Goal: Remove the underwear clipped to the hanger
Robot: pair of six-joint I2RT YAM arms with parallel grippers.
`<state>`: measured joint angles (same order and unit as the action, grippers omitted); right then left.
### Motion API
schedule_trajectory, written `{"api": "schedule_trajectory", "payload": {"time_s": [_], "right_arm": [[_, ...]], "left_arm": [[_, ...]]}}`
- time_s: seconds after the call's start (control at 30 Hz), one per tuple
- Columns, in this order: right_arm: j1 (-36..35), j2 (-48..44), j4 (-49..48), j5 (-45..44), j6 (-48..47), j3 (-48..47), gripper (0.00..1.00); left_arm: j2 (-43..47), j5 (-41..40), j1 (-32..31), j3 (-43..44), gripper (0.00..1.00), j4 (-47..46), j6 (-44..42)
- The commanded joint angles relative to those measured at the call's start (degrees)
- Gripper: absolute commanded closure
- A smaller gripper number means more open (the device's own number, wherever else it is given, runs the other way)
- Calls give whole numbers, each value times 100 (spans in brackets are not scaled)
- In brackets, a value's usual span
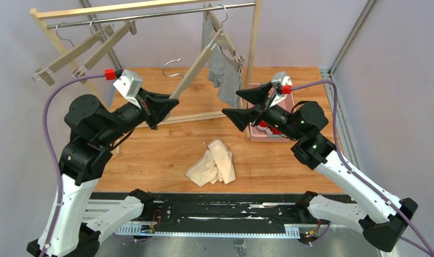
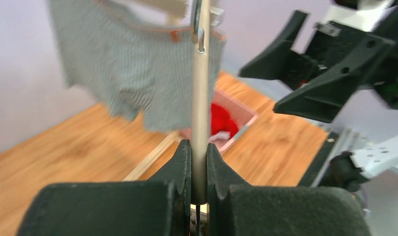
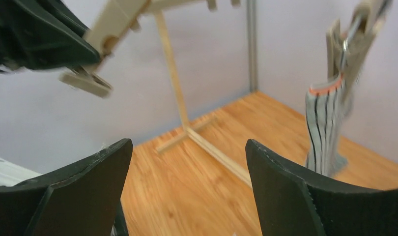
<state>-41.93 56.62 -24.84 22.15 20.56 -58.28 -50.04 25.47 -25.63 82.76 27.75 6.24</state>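
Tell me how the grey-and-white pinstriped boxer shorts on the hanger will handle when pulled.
The grey-and-white pinstriped boxer shorts hang in loose folds, so they are probably floppy and light. The thin cloth should bunch when pinched rather than slip. Clipped at the waistband, they'd likely resist, then drop limp.

Pinstriped boxers hanging clipped, cream boxers crumpled on table, red cloth in bin.

Nothing readable is showing in any view right now. The red cloth in the bin are showing a white patch, but no letters are coming through there.
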Motion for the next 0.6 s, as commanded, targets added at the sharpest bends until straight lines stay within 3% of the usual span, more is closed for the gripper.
{"api": "schedule_trajectory", "payload": {"time_s": [0.0,0.17,0.33,0.57], "right_arm": [[-604,-23,2848,-1557,-1629,-296,14],[-1642,366,3993,-3347,-2255,-136,14],[-2123,1097,4240,-3646,-2186,-52,13],[-2258,2271,4285,-3390,-1723,145,13]], "left_arm": [[143,-2033,1,174,100,2002,-676],[516,-3014,1,-88,100,2769,-576],[430,-3916,4,-205,100,3143,-620],[-130,-4158,-1,-157,100,2994,-722]]}}
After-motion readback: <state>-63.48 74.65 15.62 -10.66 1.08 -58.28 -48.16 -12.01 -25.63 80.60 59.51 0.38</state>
